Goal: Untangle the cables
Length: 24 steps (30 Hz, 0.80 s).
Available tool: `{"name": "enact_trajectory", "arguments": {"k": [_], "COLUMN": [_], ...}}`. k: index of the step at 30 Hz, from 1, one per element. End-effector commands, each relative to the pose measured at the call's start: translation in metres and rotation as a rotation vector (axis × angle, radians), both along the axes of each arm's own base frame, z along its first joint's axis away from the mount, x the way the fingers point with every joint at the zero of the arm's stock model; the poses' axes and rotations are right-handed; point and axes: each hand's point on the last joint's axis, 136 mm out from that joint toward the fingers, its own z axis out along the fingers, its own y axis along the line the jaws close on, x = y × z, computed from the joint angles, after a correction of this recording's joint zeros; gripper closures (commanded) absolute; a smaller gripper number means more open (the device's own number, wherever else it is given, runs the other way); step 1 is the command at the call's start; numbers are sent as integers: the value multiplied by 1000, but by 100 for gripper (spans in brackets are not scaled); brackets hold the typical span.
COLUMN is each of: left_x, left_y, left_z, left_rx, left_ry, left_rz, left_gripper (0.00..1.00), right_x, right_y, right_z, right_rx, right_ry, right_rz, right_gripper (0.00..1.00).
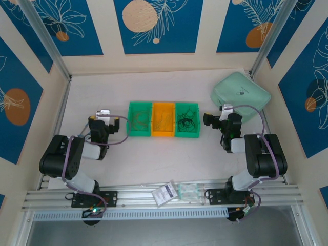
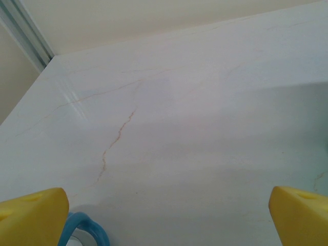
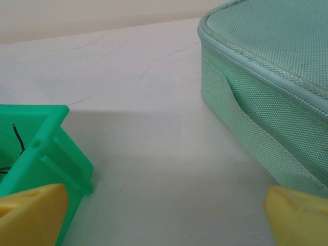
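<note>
On the open white table (image 1: 154, 159), the left gripper (image 2: 166, 218) and right gripper (image 3: 166, 215) gape empty; bins (image 1: 163, 119) of cables (image 1: 187, 122) stand between them, with a mint pouch (image 3: 266, 66) near the right.

A pale, faintly veined table (image 1: 154, 159) is seen, on which a left green bin (image 1: 139, 119), an orange bin (image 1: 163, 119) and a right green bin (image 1: 187, 120) are set touching in a row, while a mint-green fabric pouch (image 1: 241, 95) is laid apart from them towards the far right corner.

Cables (image 1: 187, 122), tiny and indistinct from above
</note>
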Motion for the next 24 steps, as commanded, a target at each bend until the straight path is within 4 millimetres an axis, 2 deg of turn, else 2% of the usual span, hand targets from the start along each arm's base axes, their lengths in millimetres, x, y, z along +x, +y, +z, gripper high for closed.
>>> {"name": "enact_trajectory", "arguments": {"k": [1,24], "left_x": [3,3], "left_y": [-1,-1], "left_z": [8,8], "left_rx": [-23,-23], "left_ry": [-26,-24], "left_rz": [-8,-8], "left_gripper": [0,0], "right_x": [1,1], "right_y": [0,2], "right_z": [6,6], "right_rx": [-12,-24], "right_ry": [-22,-26], "right_rz": [2,3], "right_gripper": [1,1]}}
